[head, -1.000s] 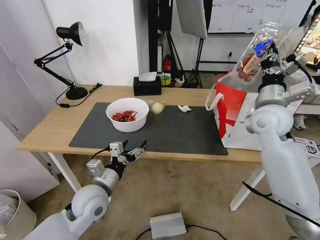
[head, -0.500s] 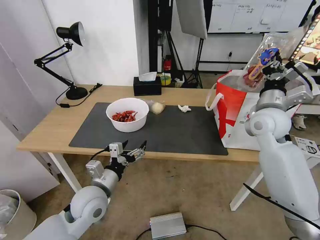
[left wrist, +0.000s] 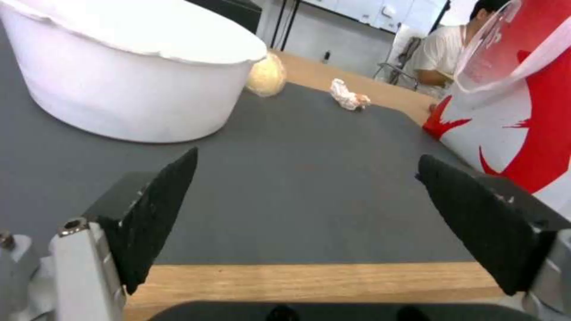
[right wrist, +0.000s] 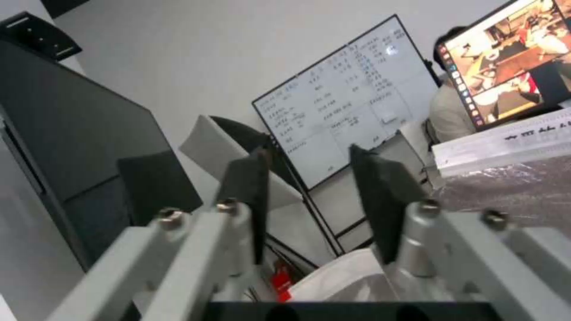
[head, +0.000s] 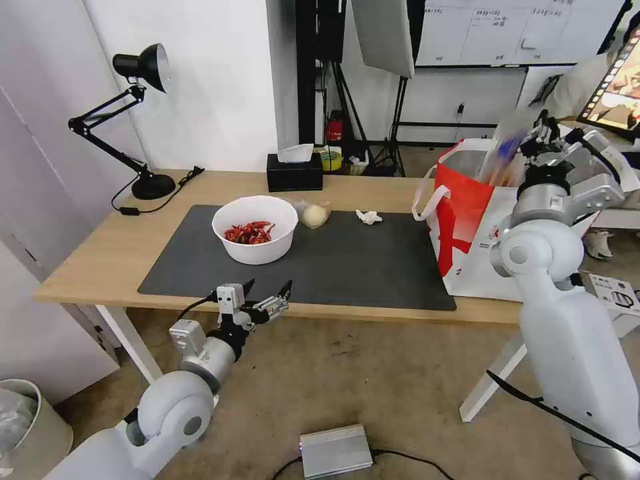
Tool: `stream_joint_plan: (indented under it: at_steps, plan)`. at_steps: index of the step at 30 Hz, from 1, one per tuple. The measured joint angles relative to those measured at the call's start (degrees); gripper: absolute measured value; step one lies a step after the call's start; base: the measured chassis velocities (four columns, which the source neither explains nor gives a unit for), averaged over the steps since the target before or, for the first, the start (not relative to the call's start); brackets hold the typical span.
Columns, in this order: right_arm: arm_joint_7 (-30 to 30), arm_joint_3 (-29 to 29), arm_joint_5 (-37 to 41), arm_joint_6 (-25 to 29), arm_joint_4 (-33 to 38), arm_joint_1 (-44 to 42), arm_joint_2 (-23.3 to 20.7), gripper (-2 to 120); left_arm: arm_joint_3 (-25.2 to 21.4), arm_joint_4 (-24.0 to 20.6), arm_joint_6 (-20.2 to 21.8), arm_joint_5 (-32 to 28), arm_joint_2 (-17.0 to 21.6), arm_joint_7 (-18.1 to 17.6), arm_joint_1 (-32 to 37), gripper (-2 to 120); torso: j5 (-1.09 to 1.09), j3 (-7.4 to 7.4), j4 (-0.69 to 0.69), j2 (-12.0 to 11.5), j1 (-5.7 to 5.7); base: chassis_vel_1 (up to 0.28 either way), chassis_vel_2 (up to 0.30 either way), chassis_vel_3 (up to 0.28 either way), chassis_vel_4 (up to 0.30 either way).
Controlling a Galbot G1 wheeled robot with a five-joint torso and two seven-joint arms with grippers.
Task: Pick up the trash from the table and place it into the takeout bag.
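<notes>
On the table (head: 100,260), a dark mat (head: 347,267) carries the white bowl of chilli scraps (head: 255,227) (left wrist: 119,67), the bagged pale bun (head: 313,214) (left wrist: 266,76) and the crumpled tissue (head: 368,216) (left wrist: 348,94). The takeout bag (head: 467,220) (left wrist: 523,120) stands at the right end of the table. The clear plastic box (head: 505,152) is a blur at the bag's mouth, free of my right gripper (head: 543,130) (right wrist: 309,154), which is open just above it. My left gripper (head: 267,293) (left wrist: 306,160) hangs open at the table's front edge, holding nothing.
A black desk lamp (head: 140,67) stands at the table's far left and a black tissue box (head: 294,172) at the back edge. On the floor lie a silver box (head: 335,451) with cables and a bin (head: 27,420) at the left.
My right gripper held the clear box high over the bag, moved lower, and has now let go; the box drops toward the bag's mouth. The left arm has stayed put.
</notes>
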Motion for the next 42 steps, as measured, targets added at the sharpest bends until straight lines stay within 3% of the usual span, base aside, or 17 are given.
stream_joint_plan:
  at_steps: [5,16,18,26,30,35,38,42]
  plan:
    - [0.1,0.0,1.2,-0.1,0.3,0.0,-0.3,62,0.1,-0.1,0.0,-0.1,0.0,-0.1,-0.2,100,0.00,0.00,0.00,0.0,0.00,0.000,0.000,0.000,0.000]
    - [-2.1,0.1,3.8,0.0,1.3,-0.6,-0.4,98,-0.1,-0.4,0.0,-0.2,-0.1,-0.1,0.1,100,0.00,0.00,0.00,0.0,0.00,0.000,0.000,0.000,0.000]
    - [-2.6,0.1,4.3,0.1,1.5,-0.7,-0.4,98,-0.1,-0.4,0.0,-0.2,-0.1,-0.1,0.1,100,0.00,0.00,0.00,0.0,0.00,0.000,0.000,0.000,0.000]
    - [-14.6,0.2,12.2,0.6,5.6,-3.8,-1.8,100,-0.1,-0.5,0.0,-0.1,-0.3,-0.1,0.1,100,0.00,0.00,0.00,0.0,0.00,0.000,0.000,0.000,0.000]
    - [-25.0,-0.9,15.3,-4.2,9.0,-8.1,-5.5,100,-0.4,-0.7,-0.1,-0.1,-0.1,-0.1,0.1,100,0.00,0.00,0.00,0.0,0.00,0.000,0.000,0.000,0.000]
    - [-28.3,-0.8,14.4,-8.5,10.5,-10.5,-8.4,100,-0.9,-0.9,-0.1,0.0,0.1,0.1,0.5,100,0.00,0.00,0.01,0.0,0.00,0.000,0.000,0.000,0.000]
    - [-31.1,1.4,9.3,-13.8,12.0,-15.2,-12.1,100,-1.4,-0.9,-0.8,0.6,0.3,0.2,1.3,100,0.00,0.00,0.00,0.0,0.00,0.000,0.000,0.000,0.000]
    - [-32.3,3.1,7.2,-16.0,13.5,-18.7,-13.4,100,-1.5,-0.9,-1.3,1.1,0.3,0.3,1.6,100,0.02,0.00,0.00,0.0,0.00,0.000,0.000,0.000,0.000]
